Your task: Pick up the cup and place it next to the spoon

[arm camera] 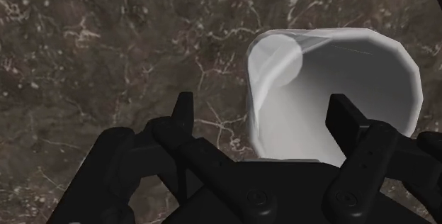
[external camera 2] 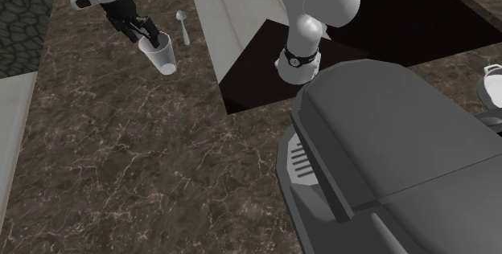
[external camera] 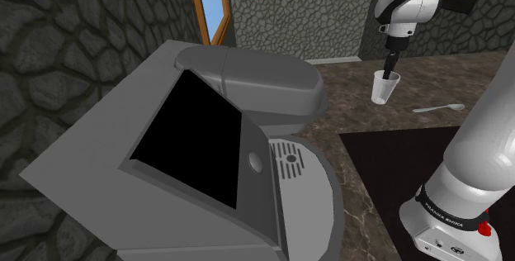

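Marbled dark surface [external camera: 347, 82] bears the white cup [external camera: 384, 88], unlifted, its wall between the open end effector's [arm camera: 265, 113] fingers; placing beside the spoon [external camera: 439, 107] remains.

My shoulder camera sees the cup [external camera: 381, 90] far off, the second looks steeply down on it, the wrist very near.

The dark brown veined marble bench [external camera: 351, 102] carries at least 4 things. A translucent white tapered cup [external camera: 383, 88] stands upright. In the shoulder view, a slim pale spoon [external camera: 439, 107] lies apart at its 3 o'clock and a large grey coffee machine [external camera: 272, 86] at its 8 o'clock.
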### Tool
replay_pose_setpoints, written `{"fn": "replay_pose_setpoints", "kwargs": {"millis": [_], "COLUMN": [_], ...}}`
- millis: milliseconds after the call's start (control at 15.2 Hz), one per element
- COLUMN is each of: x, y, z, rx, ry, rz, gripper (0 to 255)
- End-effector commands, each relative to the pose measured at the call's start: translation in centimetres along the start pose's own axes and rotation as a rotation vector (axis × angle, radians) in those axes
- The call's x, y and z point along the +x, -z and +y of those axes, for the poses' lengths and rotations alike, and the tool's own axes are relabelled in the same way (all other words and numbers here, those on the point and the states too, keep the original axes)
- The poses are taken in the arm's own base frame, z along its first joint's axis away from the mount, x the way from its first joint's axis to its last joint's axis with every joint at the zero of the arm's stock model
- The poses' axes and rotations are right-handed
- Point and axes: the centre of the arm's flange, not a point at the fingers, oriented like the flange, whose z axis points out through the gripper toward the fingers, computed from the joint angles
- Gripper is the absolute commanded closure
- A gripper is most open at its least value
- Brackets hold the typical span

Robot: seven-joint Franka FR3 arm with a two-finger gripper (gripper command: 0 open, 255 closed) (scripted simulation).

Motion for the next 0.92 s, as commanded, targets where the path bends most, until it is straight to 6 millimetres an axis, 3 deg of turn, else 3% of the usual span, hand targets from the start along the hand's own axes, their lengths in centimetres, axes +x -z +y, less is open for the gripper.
{"fn": "replay_pose_setpoints", "kwargs": {"millis": [0,66,330,858], "x": [0.0,0.0,0.0,0.0], "y": [0.0,0.0,5.0,5.0], "z": [0.0,0.0,0.0,0.0], "rx": [0.0,0.0,0.0,0.0], "ry": [0.0,0.0,0.0,0.0], "rz": [0.0,0.0,0.0,0.0], "gripper": [0,0,0,0]}}
